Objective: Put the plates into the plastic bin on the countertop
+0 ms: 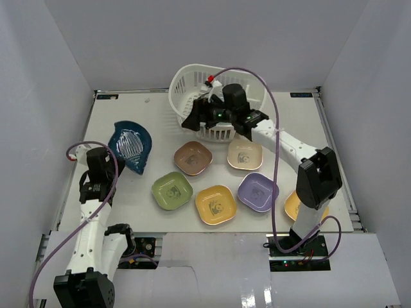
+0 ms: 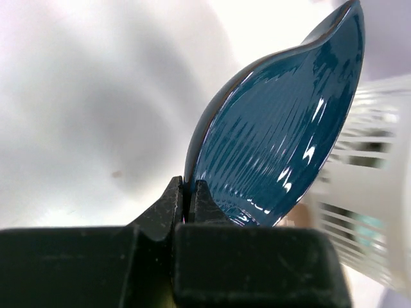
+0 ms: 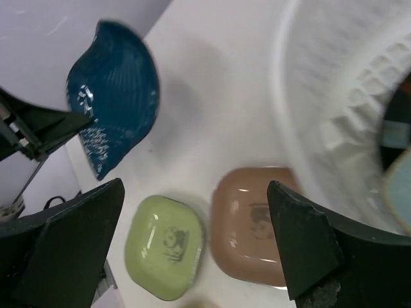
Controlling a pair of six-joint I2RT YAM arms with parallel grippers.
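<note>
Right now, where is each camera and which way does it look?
Top external: high behind both arms, looking down on the countertop and bin.
Left wrist: on the left gripper, facing the dark blue plate it pinches.
Right wrist: by the bin, looking down between the open right gripper.
All three share that blue plate.

The plastic bin point(image 3: 347, 64) looks blurred and cropped.

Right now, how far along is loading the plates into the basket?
Done: little to confirm; something pale shows inside the basket, too blurred to name. In hand: the left gripper is shut on the dark blue plate; the right gripper hangs open at the basket. Left: the brown plate, beige plate, green plate, yellow plate, purple plate and orange plate lie on the table.
</note>
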